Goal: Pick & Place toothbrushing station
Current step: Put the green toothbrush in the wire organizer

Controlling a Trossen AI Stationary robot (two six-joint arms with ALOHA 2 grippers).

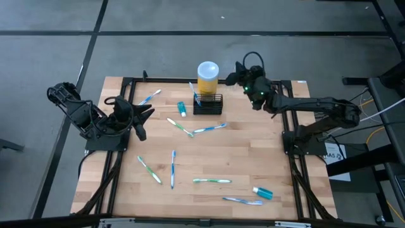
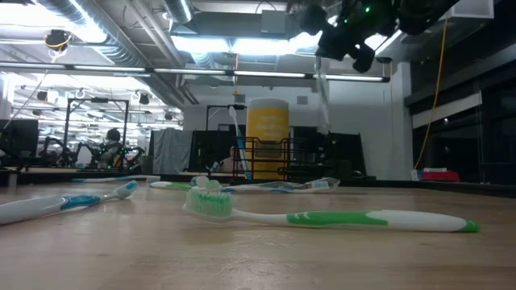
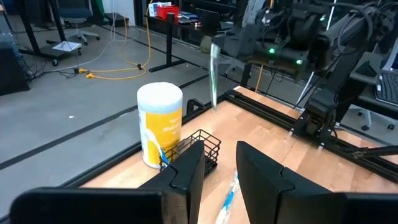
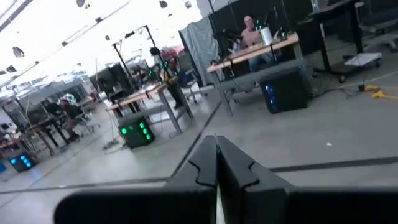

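Above a wooden table (image 1: 247,158) strewn with toothbrushes, the right gripper (image 1: 240,74) hangs in the air near the table's far edge, its fingers pressed together on a slim, pale toothbrush (image 3: 214,78) that dangles straight down from them. In the low view that gripper (image 2: 321,50) shows high above the table with the brush (image 2: 323,97) hanging below it, off to one side of the holder and well clear of the tabletop.

The toothbrushing station (image 1: 208,103), a small black wire-mesh holder, stands upright near the middle of the far edge, just in front of a yellow canister (image 1: 207,77) with a white round top. One blue-and-white brush (image 1: 193,92) leans in the holder's left side.

The left gripper (image 1: 143,119) waits high over the left edge of the table, its fingers (image 3: 186,171) set a little apart with nothing between them, pointed toward the holder.

Other brushes lie loose on the wood: a green-handled toothbrush (image 2: 322,216) nearest the low camera, and a blue one (image 1: 173,168) beside a green one (image 1: 149,170) toward the front. A small teal tube (image 1: 263,192) lies near the front right.
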